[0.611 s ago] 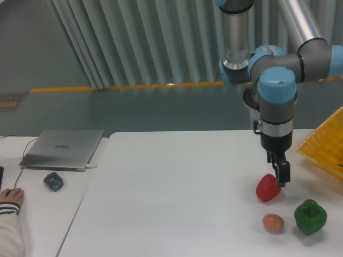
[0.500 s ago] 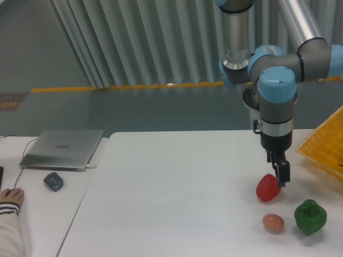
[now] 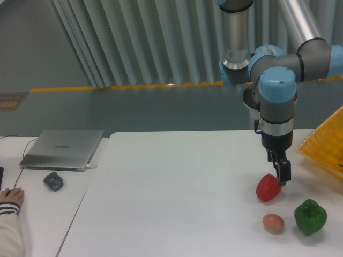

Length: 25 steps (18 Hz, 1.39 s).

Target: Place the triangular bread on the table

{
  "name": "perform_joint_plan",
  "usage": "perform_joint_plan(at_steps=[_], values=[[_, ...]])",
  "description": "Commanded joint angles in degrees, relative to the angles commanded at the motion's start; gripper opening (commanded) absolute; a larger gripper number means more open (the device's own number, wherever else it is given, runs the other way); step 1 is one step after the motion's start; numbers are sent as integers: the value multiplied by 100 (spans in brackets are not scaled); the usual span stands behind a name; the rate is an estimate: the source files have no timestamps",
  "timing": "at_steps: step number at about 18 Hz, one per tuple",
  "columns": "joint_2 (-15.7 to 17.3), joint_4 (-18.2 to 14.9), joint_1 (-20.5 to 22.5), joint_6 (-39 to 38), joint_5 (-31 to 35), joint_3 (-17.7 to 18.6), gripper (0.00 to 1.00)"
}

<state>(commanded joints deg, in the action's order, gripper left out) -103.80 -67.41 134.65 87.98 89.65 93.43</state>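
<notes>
The gripper [image 3: 281,177] hangs near the table's [image 3: 171,182] right edge, well above the red pepper [image 3: 267,188]; its grip I cannot tell. No bread is visible; probably light, soft, best held by the flat sides.

Large white smooth table [image 3: 171,193]; bread unseen.

— What do you have on the white tabletop [image 3: 177,198]?
— Look to its right side: a red pepper [image 3: 267,188], a small brown egg [image 3: 273,222] nearer you, and a green pepper [image 3: 310,216] just right of the egg. A yellow basket [image 3: 325,148] sits at the right edge.
— And your narrower desk [image 3: 40,206] on the left?
— A closed silver laptop [image 3: 64,148], and a small dark object [image 3: 53,181] in front of it.
</notes>
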Motion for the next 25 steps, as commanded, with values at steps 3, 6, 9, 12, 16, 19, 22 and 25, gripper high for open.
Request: perform_joint_plan(at_steps=[3, 6, 9, 12, 16, 19, 22, 25], values=[[9, 0, 105, 0, -44, 0, 100], [114, 17, 211, 35, 26, 35, 100], [246, 44, 492, 70, 167, 185, 100], [246, 26, 746, -35, 185, 97, 100], [246, 0, 1186, 8, 184, 79, 100], [255, -140, 1423, 35, 193, 79, 100], [281, -211, 1722, 262, 132, 114, 100], [281, -220, 1828, 1254, 158, 123, 100]])
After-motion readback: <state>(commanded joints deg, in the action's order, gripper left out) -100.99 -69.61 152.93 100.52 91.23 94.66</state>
